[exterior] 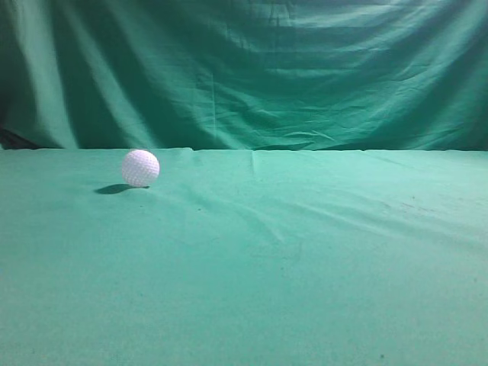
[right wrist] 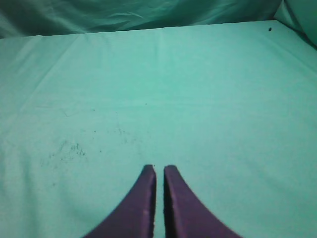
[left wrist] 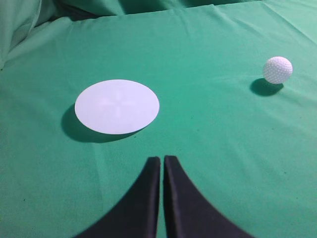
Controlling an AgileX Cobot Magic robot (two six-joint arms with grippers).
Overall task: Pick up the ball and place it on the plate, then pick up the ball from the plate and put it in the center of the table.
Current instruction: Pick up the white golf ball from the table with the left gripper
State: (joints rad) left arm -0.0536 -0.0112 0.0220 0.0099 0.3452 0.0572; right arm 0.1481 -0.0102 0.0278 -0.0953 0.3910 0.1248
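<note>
We found the ball (left wrist: 277,69) resting on the table (left wrist: 213,129), apart from the plate (left wrist: 117,106). Both the left gripper (left wrist: 162,163) and right gripper (right wrist: 159,171) were closed, empty. We judged no step completed.

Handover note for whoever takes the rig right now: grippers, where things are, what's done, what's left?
Left gripper: shut, empty, above the table, with the plate just ahead of its tips.
Right gripper: shut, empty, over bare cloth; neither ball nor plate shows in its wrist view.
Ball: resting on the table, apart from the plate, to the right of it in the left wrist view.
Plate: flat white disc with nothing on it; outside the exterior view.
Done: nothing to show by how things lie.
Left: grasp the ball, set it on the plate, then lift it off and put it at the table's center.
</note>
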